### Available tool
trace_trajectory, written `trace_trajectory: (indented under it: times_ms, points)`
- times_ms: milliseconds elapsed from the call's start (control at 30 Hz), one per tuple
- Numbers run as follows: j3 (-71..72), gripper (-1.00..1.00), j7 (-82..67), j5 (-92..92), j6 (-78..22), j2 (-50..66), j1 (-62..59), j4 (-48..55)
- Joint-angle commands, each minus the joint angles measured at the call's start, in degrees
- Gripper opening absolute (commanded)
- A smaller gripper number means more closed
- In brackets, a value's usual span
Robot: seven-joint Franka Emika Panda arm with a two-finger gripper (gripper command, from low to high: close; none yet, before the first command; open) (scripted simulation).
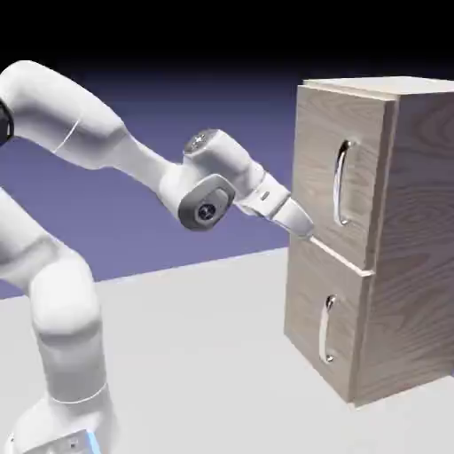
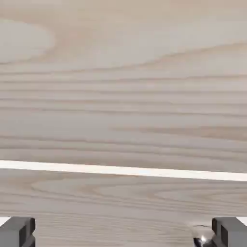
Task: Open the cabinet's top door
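Reaching toward the cabinet, the hand had its fingers spread wide and empty, tips close to the front near the seam between the two panels. The top door sat shut just above and beyond the hand, its long curved silver handle off to the exterior view's right of the fingertips. Flat pale grey-brown wood grain filled the hand view, crossed by a light seam. The cabinet stood on a pale desk.
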Motion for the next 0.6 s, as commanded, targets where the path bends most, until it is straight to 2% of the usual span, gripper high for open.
trace_trajectory:
  times_ms: [0,567]
  points:
    - [-0.8,1.00,-0.9,-2.5,-0.1,-0.4,0.7,0.2]
    - [-15.0,1.00,-15.9,-44.9,-2.2,-7.6,11.9,4.3]
